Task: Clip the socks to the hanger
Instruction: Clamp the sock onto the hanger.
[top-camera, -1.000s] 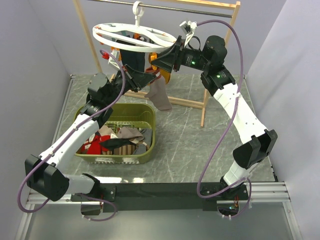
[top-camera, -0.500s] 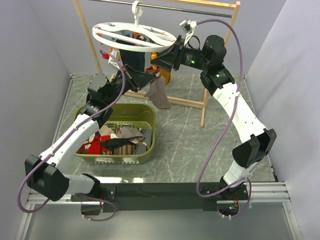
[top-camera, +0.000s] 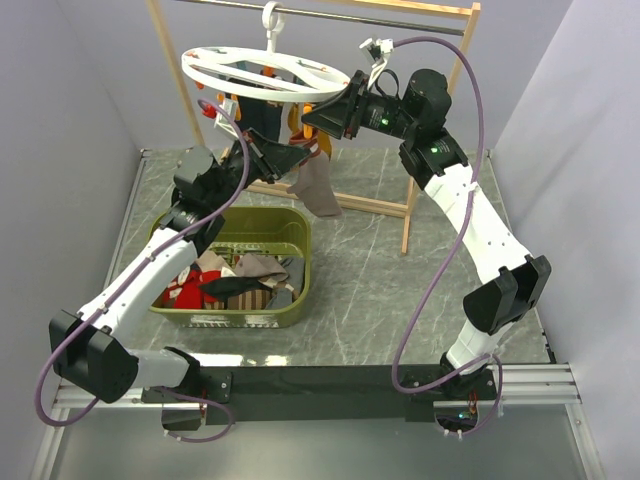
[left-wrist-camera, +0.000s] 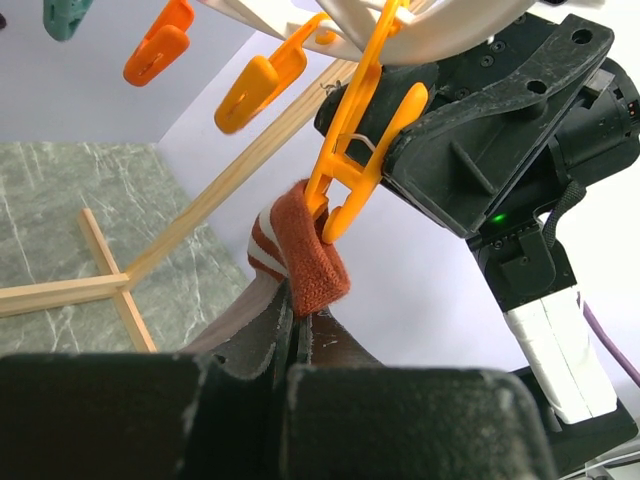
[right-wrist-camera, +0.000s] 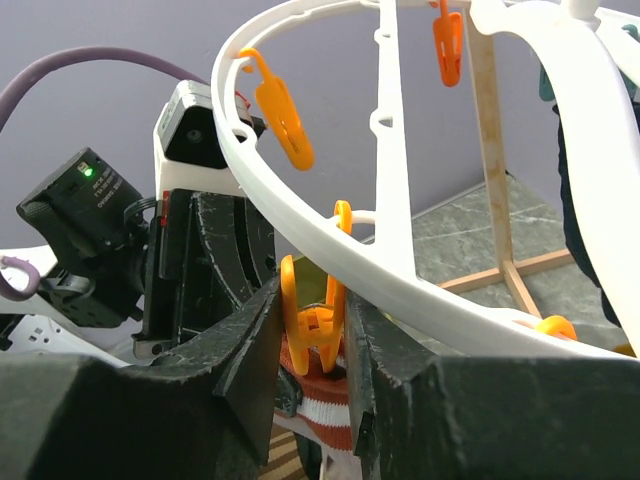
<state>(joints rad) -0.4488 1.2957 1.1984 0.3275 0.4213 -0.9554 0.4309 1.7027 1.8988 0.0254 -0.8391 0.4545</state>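
The white oval hanger (top-camera: 262, 72) hangs by its hook from the wooden rack's top bar. A taupe sock (top-camera: 318, 190) dangles below its right side. My left gripper (top-camera: 290, 160) is shut on the sock's red and white striped cuff (left-wrist-camera: 305, 260), holding it up against the lower tips of an orange clip (left-wrist-camera: 350, 170). My right gripper (top-camera: 312, 118) straddles that clip (right-wrist-camera: 315, 320) under the ring (right-wrist-camera: 400, 270), its fingers pressed on the clip's handles. The cuff (right-wrist-camera: 330, 415) shows just below the clip. The second taupe sock cannot be picked out.
A green basket (top-camera: 295, 290) with several loose socks stands under the left arm. The wooden rack frame (top-camera: 410, 200) stands behind, its foot bar on the marble floor. A dark navy sock (top-camera: 262, 125) hangs from the hanger. More orange clips (left-wrist-camera: 160, 45) hang from the ring.
The hanger ring and my right gripper have stayed about where they were. The left gripper still holds the cuff at the clip.
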